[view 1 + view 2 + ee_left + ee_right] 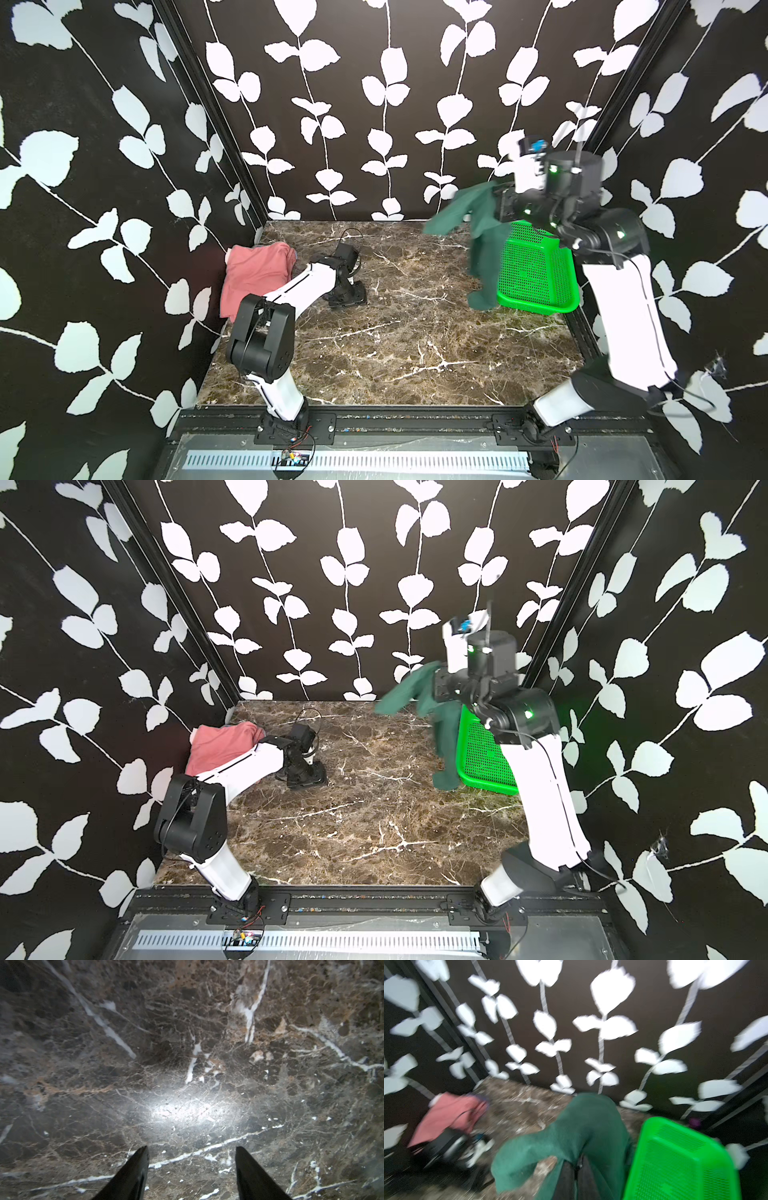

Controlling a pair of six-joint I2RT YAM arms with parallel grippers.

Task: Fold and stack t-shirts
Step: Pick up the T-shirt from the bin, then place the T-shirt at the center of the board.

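T-shirt (484, 266), dark green, aloft in firmly closed right pincer (578, 1164); left pincer (191, 1148) agape, empty.

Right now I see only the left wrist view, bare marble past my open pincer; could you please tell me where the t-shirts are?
Observer: The dark green t-shirt hangs from the raised right pincer, which is shut on it.
Operator: Thank you. Is it clear of the table?
Observer: Its lower end hangs beside the tilted green basket; I cannot tell whether it touches the table.
Operator: And the pink one?
Observer: The pink t-shirt lies folded at the table's far left corner.
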